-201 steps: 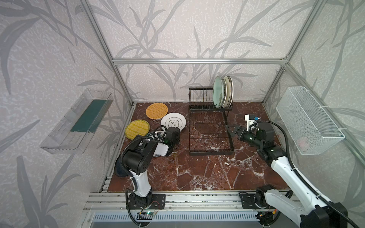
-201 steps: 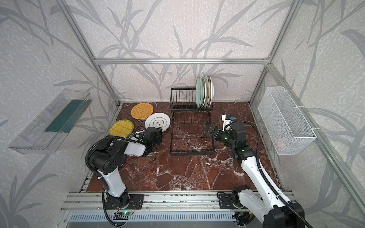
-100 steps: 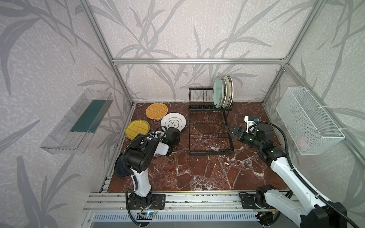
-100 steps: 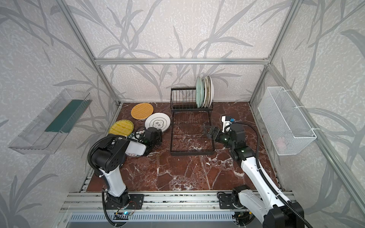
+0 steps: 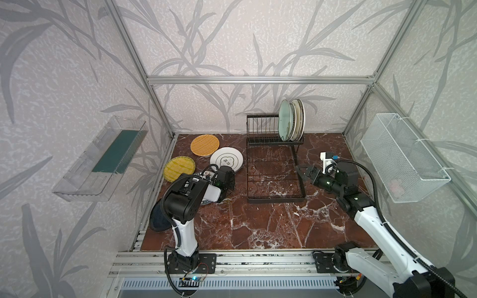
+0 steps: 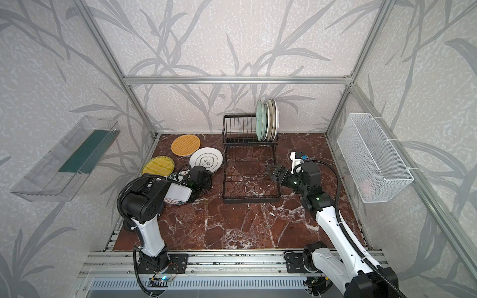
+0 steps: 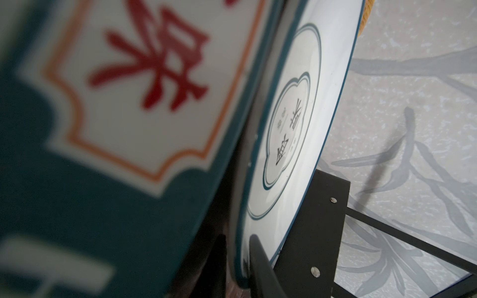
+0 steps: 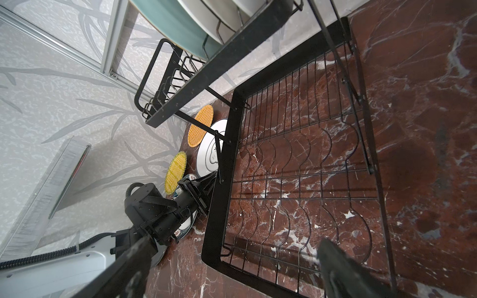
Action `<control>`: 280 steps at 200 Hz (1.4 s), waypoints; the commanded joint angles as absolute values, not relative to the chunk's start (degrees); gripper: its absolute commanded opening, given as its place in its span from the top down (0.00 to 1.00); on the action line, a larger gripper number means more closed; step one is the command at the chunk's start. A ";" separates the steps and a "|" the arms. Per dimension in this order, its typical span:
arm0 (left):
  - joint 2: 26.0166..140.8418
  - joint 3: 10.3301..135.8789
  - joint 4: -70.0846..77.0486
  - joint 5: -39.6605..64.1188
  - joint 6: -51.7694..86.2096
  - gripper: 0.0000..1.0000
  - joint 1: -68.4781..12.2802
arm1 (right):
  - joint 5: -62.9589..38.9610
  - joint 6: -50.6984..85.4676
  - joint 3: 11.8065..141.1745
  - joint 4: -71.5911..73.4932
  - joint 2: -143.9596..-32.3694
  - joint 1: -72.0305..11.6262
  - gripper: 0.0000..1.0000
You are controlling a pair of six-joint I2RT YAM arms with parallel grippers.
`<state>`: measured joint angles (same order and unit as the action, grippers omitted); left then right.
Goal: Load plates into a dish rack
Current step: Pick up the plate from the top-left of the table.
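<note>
I count three or four plates [image 5: 291, 121] standing upright at one end of the dish rack [image 5: 275, 200]; the other slots are empty. Five plates lie on the bench [image 5: 258, 227]: the orange woven plate [image 5: 205, 145], the yellow woven plate [image 5: 179, 168], the white emblem plate [image 5: 227, 160], a red-lettered plate [image 7: 129, 77] under my left arm, and a dark plate [image 5: 157, 219] near the bench edge. So I judge less than half is done. The left end effector [image 7: 240, 265] has its fingers narrow around the near rim of the white emblem plate, which looks like a grip. The right end effector [image 5: 301, 172] hangs wide open and empty over the rack's tray.
</note>
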<state>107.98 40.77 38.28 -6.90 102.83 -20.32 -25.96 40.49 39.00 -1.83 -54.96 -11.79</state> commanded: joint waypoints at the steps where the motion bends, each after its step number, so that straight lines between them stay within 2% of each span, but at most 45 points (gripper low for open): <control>1: 109.33 41.57 38.06 -6.10 104.02 0.86 -19.87 | -25.49 40.25 38.45 -2.11 -53.62 -12.10 0.01; 40: 109.25 41.46 40.35 -4.63 104.15 0.98 -19.94 | -25.37 40.30 38.35 -2.23 -53.53 -12.08 0.01; 60: 108.28 41.62 40.42 -4.66 103.90 1.00 -19.86 | -25.31 40.34 38.40 -2.26 -53.54 -12.13 0.01; 199: 92.08 42.47 33.09 -3.84 96.71 1.00 -15.24 | -25.48 39.37 38.32 -3.25 -52.03 -12.22 0.01; 232: 85.19 39.68 30.12 1.21 93.45 1.00 -11.74 | -25.75 38.87 38.58 -3.25 -52.11 -12.63 0.01; 280: 69.60 33.21 17.69 13.43 83.35 1.00 -3.31 | -26.75 37.00 40.29 -4.34 -52.18 -12.87 0.01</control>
